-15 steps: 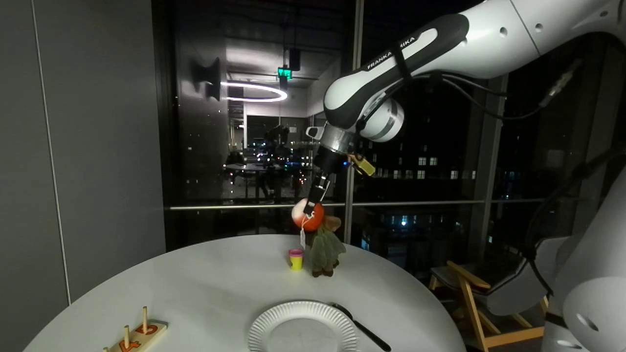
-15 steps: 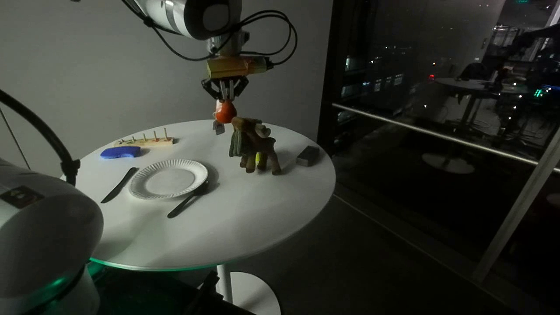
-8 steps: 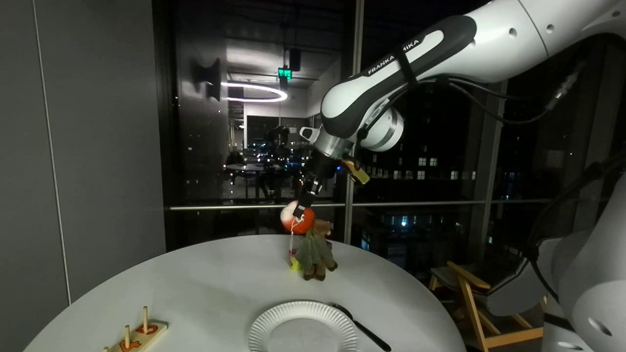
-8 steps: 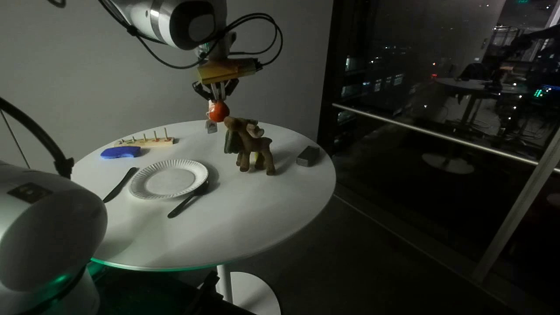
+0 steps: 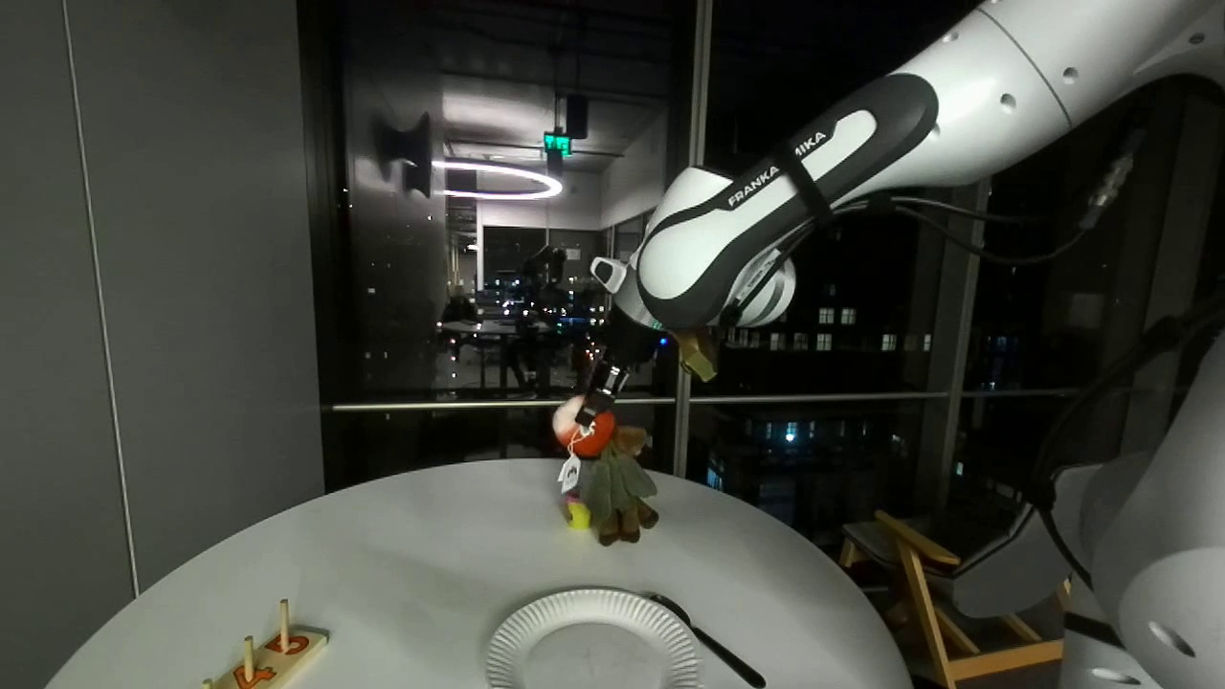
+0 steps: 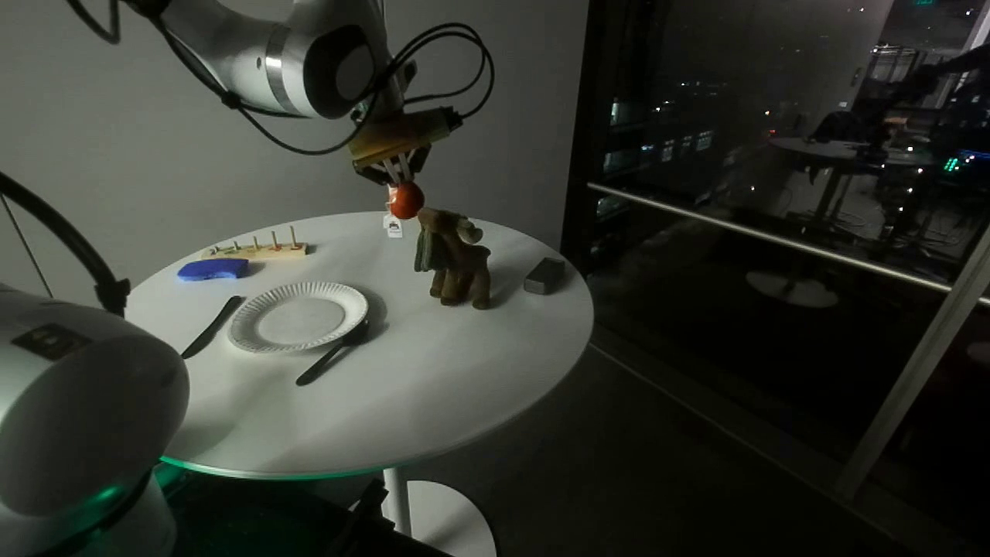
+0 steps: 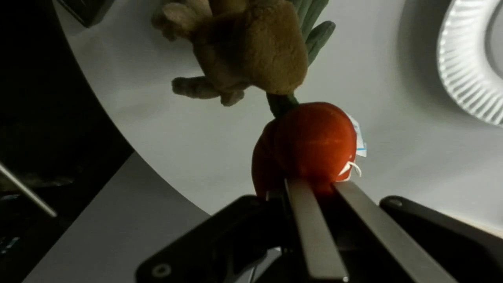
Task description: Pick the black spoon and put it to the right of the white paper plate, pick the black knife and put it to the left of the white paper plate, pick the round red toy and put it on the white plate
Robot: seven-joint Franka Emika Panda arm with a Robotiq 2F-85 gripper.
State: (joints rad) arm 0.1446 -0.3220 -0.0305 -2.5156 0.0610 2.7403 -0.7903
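Observation:
My gripper point(image 5: 589, 411) is shut on the round red toy point(image 5: 595, 437), which has a pale patch and a white tag; it is held above the far part of the table. In the wrist view the fingertips point(image 7: 314, 186) press on the red toy point(image 7: 314, 137). The white paper plate point(image 6: 298, 317) lies flat on the table, nearer the robot base. The black spoon point(image 6: 332, 357) lies by one side of the plate, its head near the rim; it also shows in an exterior view point(image 5: 718, 646). The black knife point(image 6: 210, 328) lies along the plate's opposite side.
A brown plush animal point(image 6: 456, 263) with green parts is against the red toy; whether they are joined I cannot tell. A yellow cup point(image 5: 578, 517) is behind it. A blue object point(image 6: 213, 269), a peg board point(image 6: 263, 251) and a grey block point(image 6: 544, 276) are on the table.
The gripper and red toy moved left, then slightly back right, and the wrist tilted more. The plush shifted along with the toy. The tag swung. Plate, spoon and knife stayed put.

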